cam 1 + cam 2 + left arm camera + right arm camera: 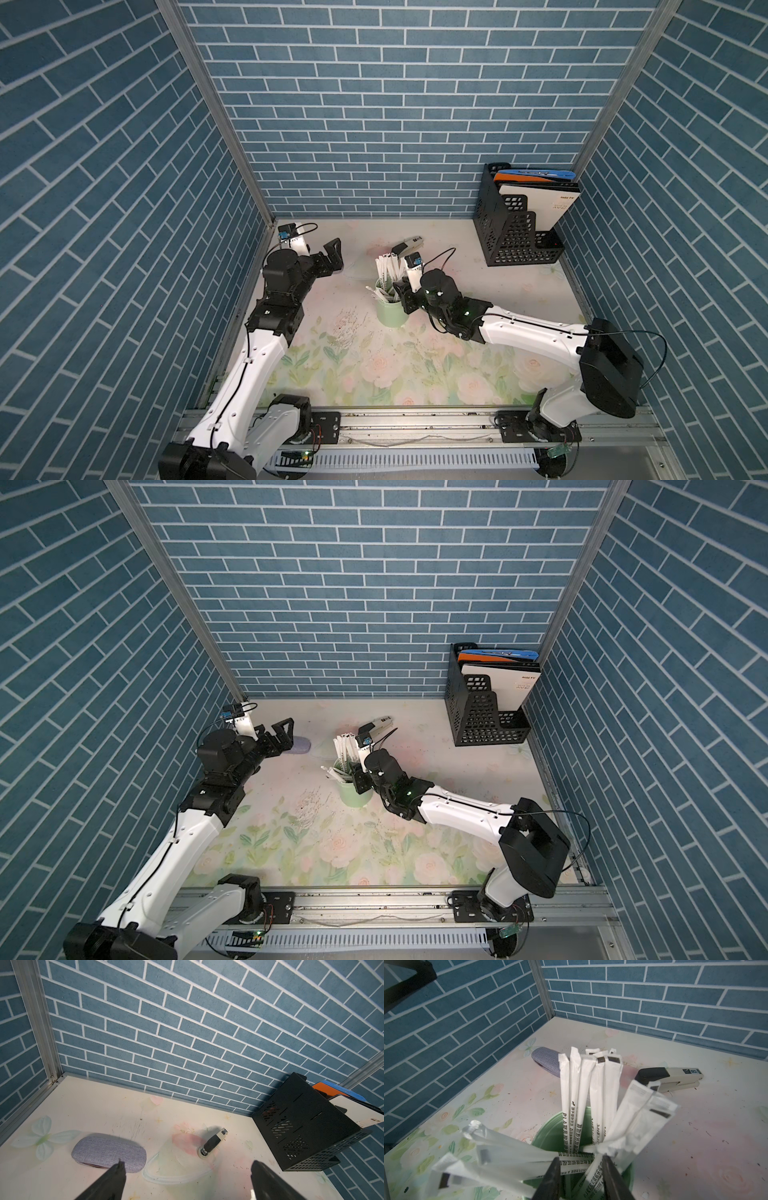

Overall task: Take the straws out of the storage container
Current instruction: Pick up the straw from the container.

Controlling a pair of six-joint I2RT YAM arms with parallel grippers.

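Observation:
The pale green storage container [390,315] [353,796] stands mid-table, and its inner wall [550,1136] shows in the right wrist view. Several white wrapped straws [388,269] [345,748] [591,1088] stick up from it and fan out, some leaning over the rim. My right gripper [401,297] [358,780] [581,1159] reaches into the cup mouth from the right. Its two dark fingers are closed against a bundle of straws between them. My left gripper [334,253] [286,733] [188,1164] hangs wide open at the back left, above the table, holding nothing.
A stapler [409,245] [214,1140] [670,1078] lies behind the cup. A grey fabric case [299,746] [109,1150] lies under the left gripper. A black perforated file holder [515,224] with folders stands at the back right.

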